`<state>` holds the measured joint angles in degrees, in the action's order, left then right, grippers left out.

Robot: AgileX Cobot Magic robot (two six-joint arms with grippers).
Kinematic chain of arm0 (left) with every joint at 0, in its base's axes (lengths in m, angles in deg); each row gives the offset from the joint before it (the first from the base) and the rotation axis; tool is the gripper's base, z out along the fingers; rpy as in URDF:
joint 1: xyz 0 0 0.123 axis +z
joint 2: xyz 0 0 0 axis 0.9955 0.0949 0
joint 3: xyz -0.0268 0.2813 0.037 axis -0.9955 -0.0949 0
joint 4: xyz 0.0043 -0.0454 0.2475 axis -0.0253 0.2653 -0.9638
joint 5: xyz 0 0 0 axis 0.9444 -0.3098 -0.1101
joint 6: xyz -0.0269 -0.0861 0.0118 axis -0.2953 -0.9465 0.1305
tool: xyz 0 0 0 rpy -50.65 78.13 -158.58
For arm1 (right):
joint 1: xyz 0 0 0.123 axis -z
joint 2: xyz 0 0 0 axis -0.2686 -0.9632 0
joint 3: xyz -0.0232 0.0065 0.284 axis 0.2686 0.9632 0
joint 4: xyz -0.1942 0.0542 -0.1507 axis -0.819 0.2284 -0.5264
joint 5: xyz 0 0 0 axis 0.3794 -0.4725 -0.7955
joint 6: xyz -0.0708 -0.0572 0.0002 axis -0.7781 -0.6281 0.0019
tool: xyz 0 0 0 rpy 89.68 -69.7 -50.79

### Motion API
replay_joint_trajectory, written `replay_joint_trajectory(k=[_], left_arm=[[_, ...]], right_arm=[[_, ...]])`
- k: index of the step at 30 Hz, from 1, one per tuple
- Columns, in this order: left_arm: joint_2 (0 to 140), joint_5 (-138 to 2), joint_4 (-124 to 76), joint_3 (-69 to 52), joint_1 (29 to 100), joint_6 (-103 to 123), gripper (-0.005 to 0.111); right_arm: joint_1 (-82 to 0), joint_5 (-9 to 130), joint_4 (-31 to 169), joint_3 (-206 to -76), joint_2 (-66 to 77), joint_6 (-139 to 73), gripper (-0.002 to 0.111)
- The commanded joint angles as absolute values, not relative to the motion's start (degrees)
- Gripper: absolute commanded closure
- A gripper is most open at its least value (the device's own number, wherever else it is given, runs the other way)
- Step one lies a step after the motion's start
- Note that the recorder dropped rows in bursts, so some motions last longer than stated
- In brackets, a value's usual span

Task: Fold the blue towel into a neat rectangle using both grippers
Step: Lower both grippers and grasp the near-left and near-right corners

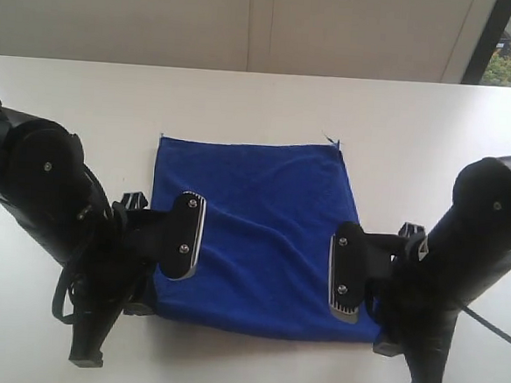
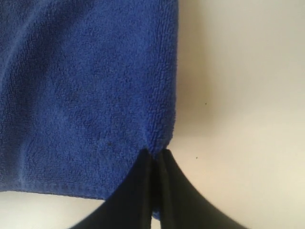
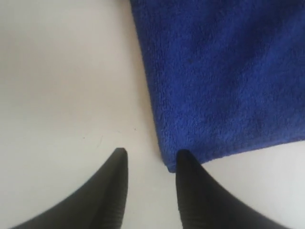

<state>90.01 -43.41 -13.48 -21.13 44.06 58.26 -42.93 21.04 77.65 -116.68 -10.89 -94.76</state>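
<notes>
Now my left arm (image 1: 53, 195) and right arm (image 1: 481, 233) crouch low at the near corners of the blue towel (image 1: 252, 235), spread on the white counter (image 1: 401, 123). Left claw (image 2: 155, 155): clenched on one corner. Right claw (image 3: 150, 160): released, the other corner just beside one finger. Exterior view: tips hard to make out.

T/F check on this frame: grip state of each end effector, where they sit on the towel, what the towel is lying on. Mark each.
1. The left end effector is closed on a corner of the blue towel. True.
2. The right end effector is clamped on the towel too. False: it is open beside the corner, gripping nothing.
3. The towel lies on a white table. True.
4. Both end effectors are at the towel's far edge. False: in the exterior view they are at its two near corners.
</notes>
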Motion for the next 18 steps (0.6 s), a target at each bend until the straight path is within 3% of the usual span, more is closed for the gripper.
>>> replay_joint_trajectory(k=[1, 6, 12, 18], left_arm=[[89.9, -42.6, -12.88, -21.45, 43.85, 58.36, 0.107], [89.9, -42.76, -12.88, -21.45, 43.85, 58.36, 0.107], [89.9, -42.76, -12.88, -21.45, 43.85, 58.36, 0.107], [89.9, -42.76, -12.88, -21.45, 43.85, 58.36, 0.107]], right_arm=[[-42.99, 23.12, 77.47, -116.35, -13.12, -96.65, 0.074], [-42.99, 25.88, 77.35, -116.35, -15.98, -96.65, 0.075], [-42.99, 26.41, 77.22, -116.35, -17.37, -96.89, 0.084], [-42.99, 26.41, 76.82, -116.35, -17.37, -97.01, 0.108]])
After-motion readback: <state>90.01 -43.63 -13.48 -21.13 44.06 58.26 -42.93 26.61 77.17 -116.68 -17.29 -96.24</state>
